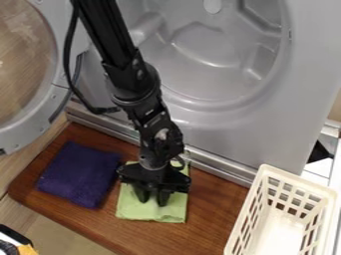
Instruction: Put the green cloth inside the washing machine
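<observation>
Green cloth [152, 213]: on the tabletop [206, 224], outside the drum; flat, roughly square, light green, soft-looking, lightly creased.
Tool [152, 201]: over the green cloth, fingers a little apart, a strip of green between them; nothing pinched that I can make out.
Progress: early, by my reading; the tool is at the cloth, the lift not yet made.
Left to do: grip, raise, carry into the drum, release.
Washing machine [299, 99]: grey, smooth front; round opening uncovered.
Drum [206, 45]: glossy, pale grey, rounded, with moulded ridges; no cloth seen in the visible part.
Door [23, 60]: swung aside, round, see-through centre in a grey ring.
Tabletop: reddish-brown wood, visible grain, rounded corner.
Dark blue cloth [80, 174]: beside the green one, thicker, fuzzy.
Basket [299, 181]: cream, likely plastic, slotted walls.
</observation>
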Available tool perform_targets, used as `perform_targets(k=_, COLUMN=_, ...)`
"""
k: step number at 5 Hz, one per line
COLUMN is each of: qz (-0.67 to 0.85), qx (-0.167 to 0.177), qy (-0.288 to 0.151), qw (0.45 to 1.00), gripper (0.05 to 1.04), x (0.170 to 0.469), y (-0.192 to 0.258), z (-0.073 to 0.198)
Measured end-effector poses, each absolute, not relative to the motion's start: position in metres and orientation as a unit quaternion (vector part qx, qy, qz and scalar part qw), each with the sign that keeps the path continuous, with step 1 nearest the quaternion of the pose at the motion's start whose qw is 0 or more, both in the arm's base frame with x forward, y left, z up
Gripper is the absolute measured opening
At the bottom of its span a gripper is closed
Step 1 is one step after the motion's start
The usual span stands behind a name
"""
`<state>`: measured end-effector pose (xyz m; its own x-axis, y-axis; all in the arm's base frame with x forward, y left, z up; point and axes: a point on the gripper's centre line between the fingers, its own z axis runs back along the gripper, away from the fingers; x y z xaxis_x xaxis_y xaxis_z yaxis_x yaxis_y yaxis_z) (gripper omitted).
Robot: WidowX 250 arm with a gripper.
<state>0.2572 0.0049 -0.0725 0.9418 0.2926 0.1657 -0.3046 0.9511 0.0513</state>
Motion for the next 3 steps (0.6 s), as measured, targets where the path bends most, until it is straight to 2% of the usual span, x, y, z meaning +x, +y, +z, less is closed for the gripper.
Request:
perform_targets(k=1, qz=0.163, qx=0.04, qy=-0.082, qw=0.982, gripper=0.148, x=0.255, y=0.006, z=-0.064)
perform_targets(k=2, qz=0.163, qx=0.033, qy=-0.076, qw=0.983, gripper=0.059, x=0.247, y=0.004, z=-0.062)
perform_targets(k=3, qz=0.163, qx=0.026, qy=-0.093, qw=0.982, gripper=0.053, x=0.243, y=0.009, z=-0.039)
